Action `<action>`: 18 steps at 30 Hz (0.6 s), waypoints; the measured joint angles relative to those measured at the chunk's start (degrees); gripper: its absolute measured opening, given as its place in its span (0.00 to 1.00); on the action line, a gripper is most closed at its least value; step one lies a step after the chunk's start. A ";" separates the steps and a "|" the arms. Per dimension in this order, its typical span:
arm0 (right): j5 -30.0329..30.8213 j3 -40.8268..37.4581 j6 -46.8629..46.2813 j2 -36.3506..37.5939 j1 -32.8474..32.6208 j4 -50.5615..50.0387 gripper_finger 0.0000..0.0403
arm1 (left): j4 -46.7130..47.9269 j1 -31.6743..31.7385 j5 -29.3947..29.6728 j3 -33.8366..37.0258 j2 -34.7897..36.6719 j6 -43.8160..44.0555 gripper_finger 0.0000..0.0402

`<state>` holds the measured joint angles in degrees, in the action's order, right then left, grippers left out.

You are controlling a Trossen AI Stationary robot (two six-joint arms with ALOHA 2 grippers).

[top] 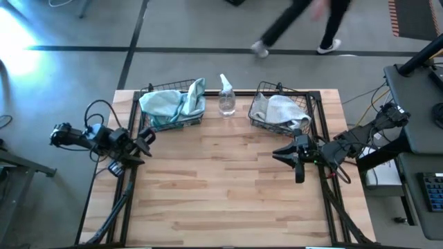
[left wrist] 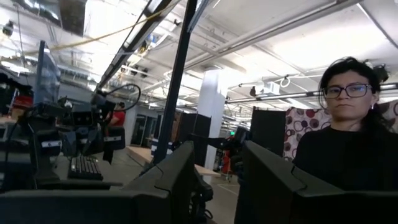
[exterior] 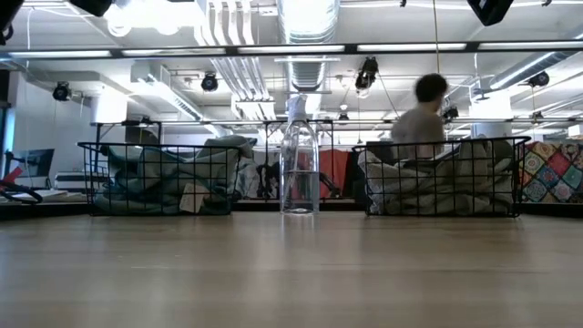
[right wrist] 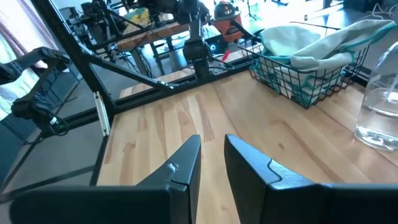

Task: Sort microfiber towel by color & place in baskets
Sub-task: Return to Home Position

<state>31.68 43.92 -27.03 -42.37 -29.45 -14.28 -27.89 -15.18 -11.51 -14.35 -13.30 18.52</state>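
Note:
Teal-blue towels [top: 173, 102] lie heaped in the left wire basket [top: 154, 123], with one corner draped over its rim. Grey-white towels [top: 282, 109] fill the right basket [top: 257, 117]. Both baskets stand at the table's far edge; the low view shows the left basket [exterior: 164, 182] and the right basket [exterior: 446, 178]. My left gripper [top: 146, 137] hovers open at the table's left edge, near the left basket's near corner. Its wrist view shows only the room past the left gripper [left wrist: 217, 162]. My right gripper [top: 289, 156] is open and empty over the table, just near of the right basket. In its wrist view the right gripper [right wrist: 212, 149] points across the bare wood toward the teal basket [right wrist: 305, 74].
A clear spray bottle [top: 226, 97] stands between the two baskets, also seen as the bottle [exterior: 299, 169] and the bottle [right wrist: 379, 106]. Bare wood [top: 221, 187] spreads over the middle and near part of the table. A person [top: 297, 24] walks behind the far edge, and another person [left wrist: 348, 143] stands beyond the near side.

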 joint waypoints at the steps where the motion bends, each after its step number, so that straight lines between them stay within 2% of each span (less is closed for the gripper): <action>1: 0.00 0.00 0.00 0.00 0.00 0.00 0.16 | 0.47 0.01 -0.02 0.00 0.80 -0.57 0.30; 18: 3.10 -0.14 0.59 -0.02 -0.02 -0.45 0.16 | 14.62 0.02 0.38 -0.02 11.88 -0.48 0.30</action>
<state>34.78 43.78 -26.43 -42.39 -29.47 -14.73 -13.27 -15.16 -11.12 -14.37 -1.42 18.03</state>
